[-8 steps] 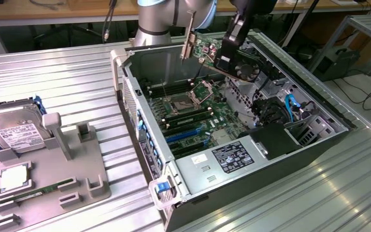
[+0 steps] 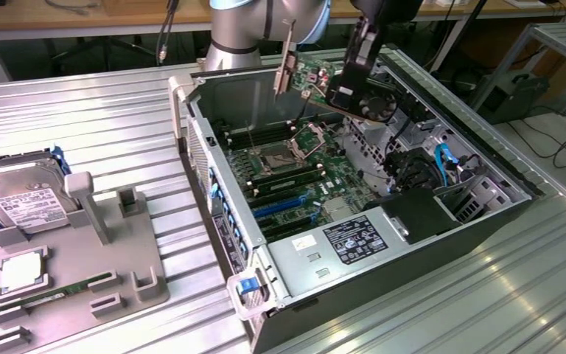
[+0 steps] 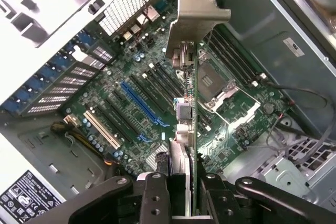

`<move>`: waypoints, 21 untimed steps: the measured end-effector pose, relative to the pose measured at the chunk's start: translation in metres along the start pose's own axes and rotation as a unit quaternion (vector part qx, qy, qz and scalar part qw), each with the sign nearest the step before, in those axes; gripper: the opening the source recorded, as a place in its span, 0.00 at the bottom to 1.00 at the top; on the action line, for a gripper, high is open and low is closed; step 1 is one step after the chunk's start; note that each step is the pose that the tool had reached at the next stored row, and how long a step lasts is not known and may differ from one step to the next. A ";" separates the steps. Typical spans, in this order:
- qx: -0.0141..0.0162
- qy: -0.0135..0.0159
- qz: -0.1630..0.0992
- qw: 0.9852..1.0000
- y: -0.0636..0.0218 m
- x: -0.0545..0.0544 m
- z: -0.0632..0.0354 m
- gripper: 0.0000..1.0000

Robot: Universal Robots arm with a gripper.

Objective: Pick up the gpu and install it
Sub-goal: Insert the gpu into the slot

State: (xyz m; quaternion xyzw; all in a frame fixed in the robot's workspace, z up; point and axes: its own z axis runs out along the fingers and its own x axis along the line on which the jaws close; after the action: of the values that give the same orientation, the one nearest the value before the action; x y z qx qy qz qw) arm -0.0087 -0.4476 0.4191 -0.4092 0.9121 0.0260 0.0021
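Observation:
My gripper (image 2: 357, 70) is shut on the gpu (image 2: 347, 92) and holds it in the air above the open computer case (image 2: 519, 188). The card is green with a rounded black fan shroud, and its metal end bracket (image 2: 286, 63) points toward the exterior view's left. In the wrist view the gpu (image 3: 190, 129) runs edge-on away from my gripper (image 3: 184, 192), its bracket (image 3: 191, 19) at the far end. Below it lies the green motherboard (image 3: 236, 129) with a long blue expansion slot (image 3: 142, 106) and black slots beside it.
A grey fixture tray (image 2: 77, 273) at the exterior view's left holds a silver hard drive (image 2: 18, 195), a CPU (image 2: 23, 269) and a green memory stick (image 2: 62, 293). Inside the case sit the CPU socket (image 2: 278, 157), blue cables (image 2: 445, 166) and a silver power supply (image 2: 421, 214).

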 end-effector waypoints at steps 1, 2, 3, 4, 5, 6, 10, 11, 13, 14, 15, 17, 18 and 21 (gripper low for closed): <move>0.000 0.000 -0.004 1.000 0.0000 0.000 0.0000 0.28; 0.000 0.000 -0.008 1.000 0.0000 0.000 0.0000 0.28; 0.000 0.001 -0.013 1.000 0.0000 0.000 0.0000 0.28; 0.000 0.001 -0.017 1.000 0.0000 0.000 0.0000 0.28; -0.001 0.001 -0.021 1.000 0.0000 0.000 0.0000 0.28; -0.001 0.001 -0.025 1.000 0.0000 0.000 0.0000 0.28; -0.001 0.002 -0.040 0.999 0.0000 0.000 0.0000 0.28; -0.001 0.002 -0.045 0.999 0.0000 0.000 0.0000 0.28; -0.001 0.002 -0.054 0.999 0.0000 0.000 0.0000 0.28; -0.001 0.003 -0.059 0.998 0.0000 0.000 0.0000 0.28; -0.002 0.003 -0.064 0.998 0.0000 0.000 0.0000 0.28; -0.002 0.003 -0.073 0.997 0.0000 0.000 0.0000 0.28; -0.002 0.004 -0.081 0.997 0.0000 0.000 0.0000 0.28; -0.002 0.004 -0.096 0.995 0.0000 0.000 0.0000 0.28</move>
State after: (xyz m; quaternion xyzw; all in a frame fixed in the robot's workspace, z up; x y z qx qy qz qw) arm -0.0087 -0.4476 0.4192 -0.4950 0.8685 0.0261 -0.0005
